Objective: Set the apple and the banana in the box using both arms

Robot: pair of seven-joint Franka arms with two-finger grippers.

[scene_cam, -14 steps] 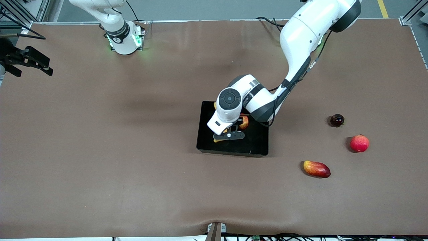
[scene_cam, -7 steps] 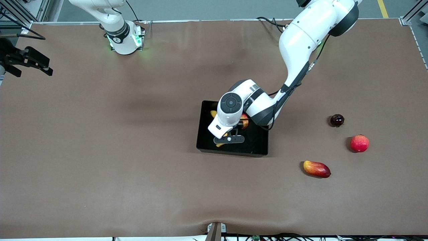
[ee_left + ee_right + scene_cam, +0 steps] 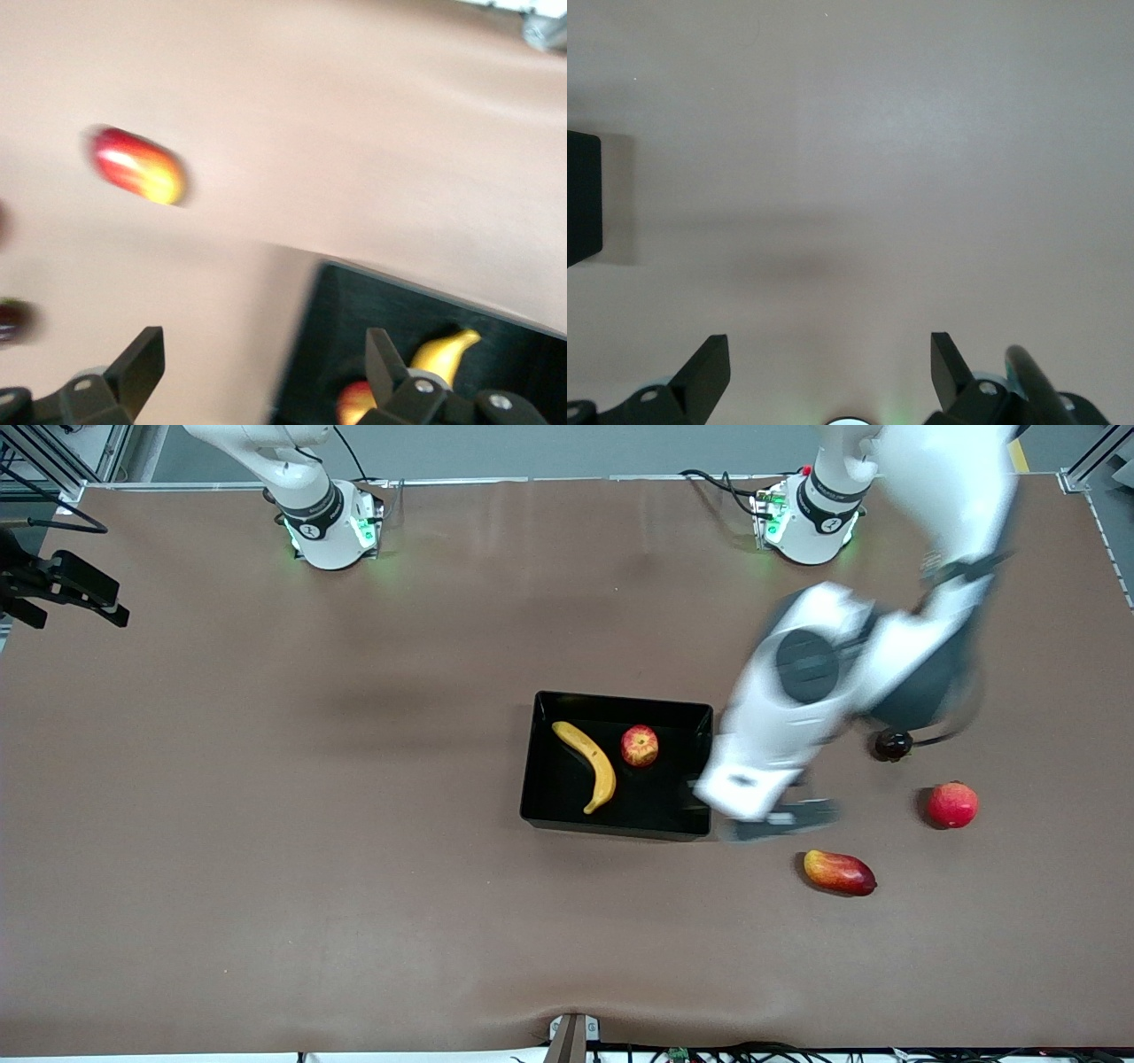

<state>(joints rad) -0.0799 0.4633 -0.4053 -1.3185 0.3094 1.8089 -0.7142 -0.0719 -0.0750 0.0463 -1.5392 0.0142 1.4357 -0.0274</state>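
The black box (image 3: pixel 540 815) stands mid-table. In it lie the yellow banana (image 3: pixel 586 766) and, beside it, the red-yellow apple (image 3: pixel 640 746), both free of any gripper. My left gripper (image 3: pixel 778 821) is blurred and hangs over the table just outside the box wall toward the left arm's end. In the left wrist view the left gripper (image 3: pixel 263 367) is open and empty, with the box wall (image 3: pixel 310 354), the banana (image 3: pixel 447 350) and the apple (image 3: pixel 354 405) below it. My right gripper (image 3: pixel 66 589) waits at the right arm's end; in its wrist view the right gripper (image 3: pixel 830 367) is open over bare table.
Toward the left arm's end lie a red-yellow mango-shaped fruit (image 3: pixel 839 872), a pinkish-red round fruit (image 3: pixel 952 804) and a small dark fruit (image 3: pixel 893 743). The mango-shaped fruit (image 3: pixel 137 166) shows in the left wrist view too. Brown cloth covers the table.
The left gripper opened and let go of the banana in the box. Its arm then swung out of the box toward the left arm's end. The right arm stayed still.
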